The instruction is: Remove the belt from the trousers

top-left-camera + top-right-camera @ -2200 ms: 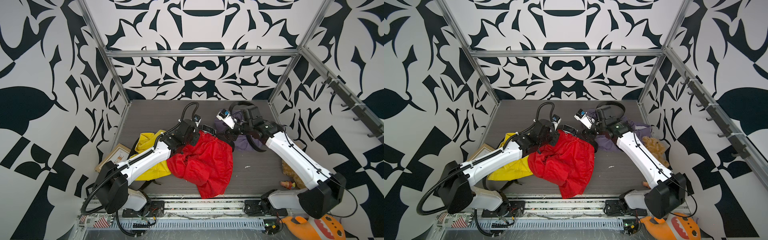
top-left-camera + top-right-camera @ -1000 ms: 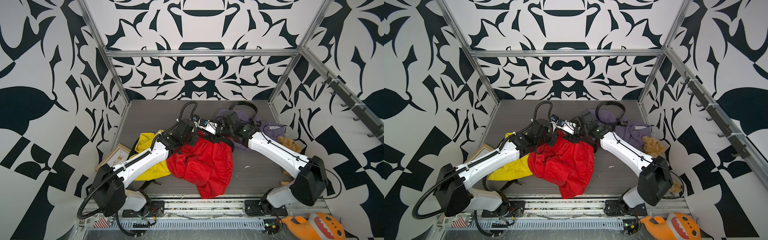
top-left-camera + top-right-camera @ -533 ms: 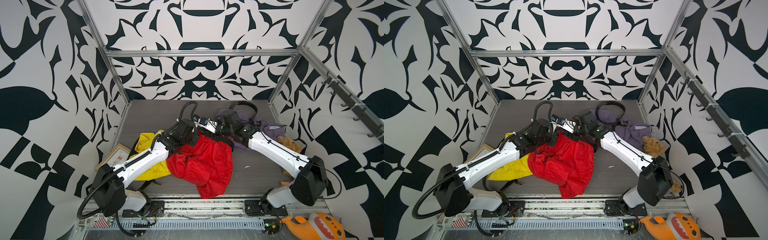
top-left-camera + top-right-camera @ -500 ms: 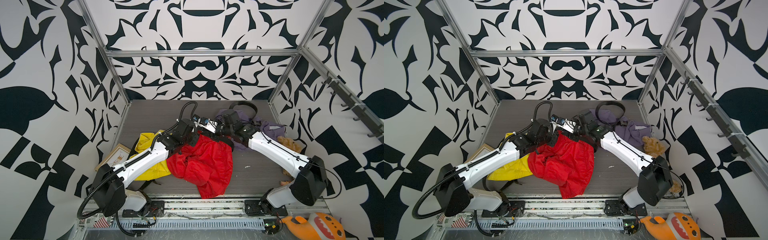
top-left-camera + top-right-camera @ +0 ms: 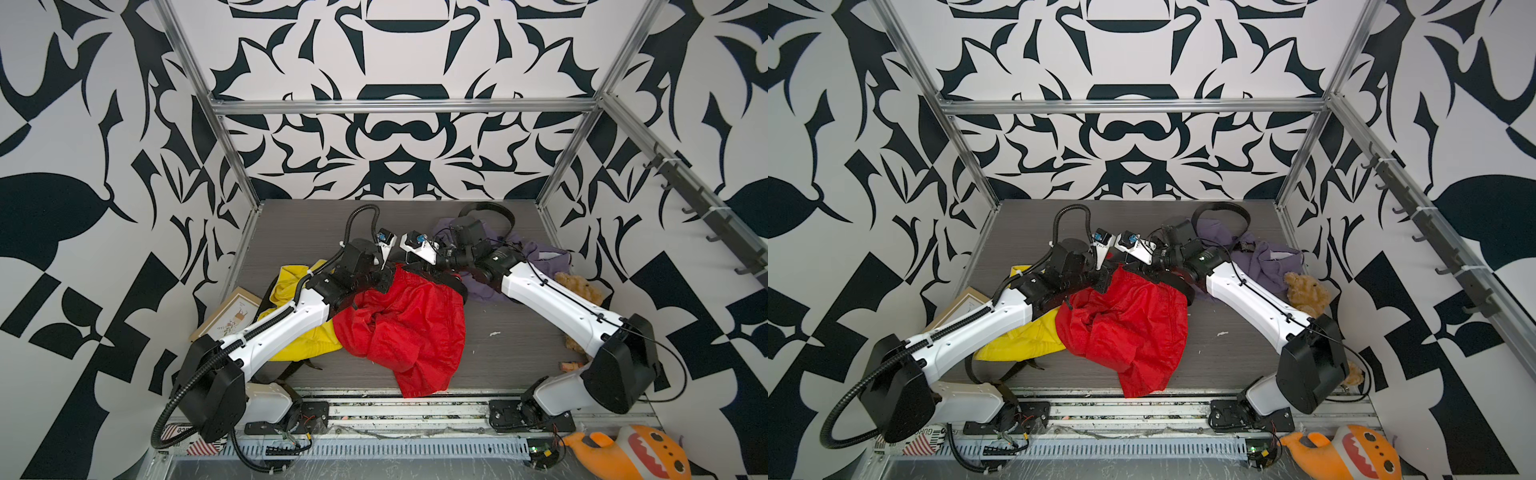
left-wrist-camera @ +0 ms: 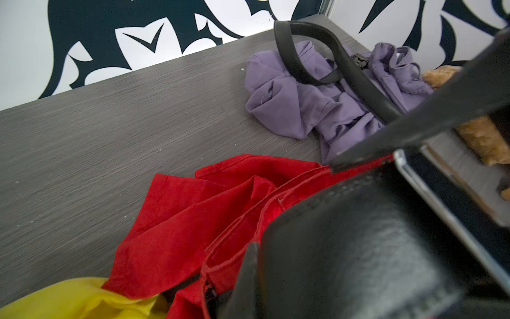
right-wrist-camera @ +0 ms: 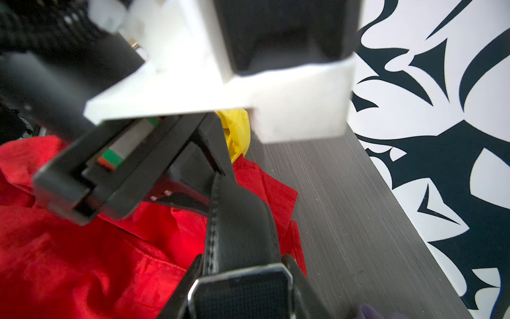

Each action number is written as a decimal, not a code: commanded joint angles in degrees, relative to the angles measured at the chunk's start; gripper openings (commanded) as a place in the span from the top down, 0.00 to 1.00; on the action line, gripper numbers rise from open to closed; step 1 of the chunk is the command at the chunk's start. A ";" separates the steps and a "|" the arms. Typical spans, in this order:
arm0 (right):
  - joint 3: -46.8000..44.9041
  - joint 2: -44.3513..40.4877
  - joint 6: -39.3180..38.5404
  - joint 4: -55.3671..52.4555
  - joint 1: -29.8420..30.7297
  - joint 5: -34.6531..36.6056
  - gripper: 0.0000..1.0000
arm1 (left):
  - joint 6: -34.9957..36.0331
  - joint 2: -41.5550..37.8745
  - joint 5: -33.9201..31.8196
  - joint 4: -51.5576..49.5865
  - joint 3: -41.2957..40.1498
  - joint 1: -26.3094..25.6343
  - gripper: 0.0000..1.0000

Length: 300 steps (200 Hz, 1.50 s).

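You have both tools on the belt (image 7: 237,229). Your left tool (image 7: 218,172) is pinched tight on the strap's upper end. Your right tool (image 7: 242,273) is closed narrowly round the metal-edged buckle (image 7: 240,297), with a finger against each side. The strap runs short between them, just above the red trousers (image 5: 407,324), which lie crumpled in the middle of the table (image 5: 303,224). In both top views the rest of the belt follows the waistband at the heap's far edge. A yellow garment (image 5: 291,282) lies under your left arm, touching the trousers. Behind your right arm a purple garment (image 6: 289,105) carries a second black belt (image 6: 303,55), and a teddy bear (image 5: 1304,291) sits just beside it.
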 commanded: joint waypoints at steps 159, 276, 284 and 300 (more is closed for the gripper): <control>4.32 -5.70 4.26 -13.46 -4.52 -6.26 1.00 | 0.75 -1.28 -3.96 0.65 -0.50 5.42 0.47; 11.36 -0.99 1.92 -19.84 -4.37 -13.52 1.00 | 25.71 3.72 -10.47 26.14 -0.78 -6.41 0.16; 11.39 -0.79 1.84 -20.03 -4.43 -13.87 1.00 | 26.01 4.10 -10.02 28.06 -0.84 -6.46 0.16; 11.15 -0.47 1.85 -19.95 -4.39 -13.91 1.00 | 26.67 5.67 -9.55 27.26 1.26 -6.48 0.52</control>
